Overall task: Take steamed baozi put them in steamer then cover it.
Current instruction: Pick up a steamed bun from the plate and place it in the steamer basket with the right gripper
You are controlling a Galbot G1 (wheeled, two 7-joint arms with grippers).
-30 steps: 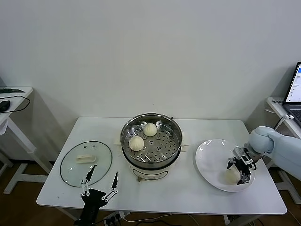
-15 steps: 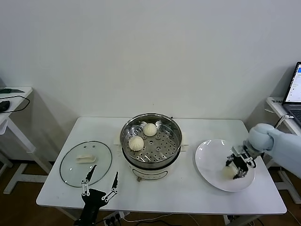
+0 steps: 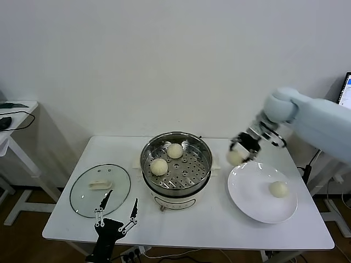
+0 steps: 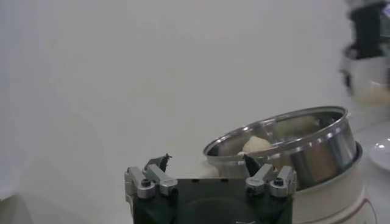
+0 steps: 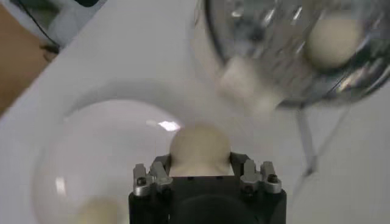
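Right gripper pinches 1 baozi in the air between steamer and white plate, 2 buns lying on the steamer tray, 1 on the plate; left gripper spread wide, empty, just beside the cover on the table; no legible writing.

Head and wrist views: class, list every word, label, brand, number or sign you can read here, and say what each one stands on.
No text can be read in any view.
The laptop screen at the right edge of the head view shows only blurred marks, too small to read.
The steamer, the cover, the plate and the baozi in the right gripper show no label or brand.
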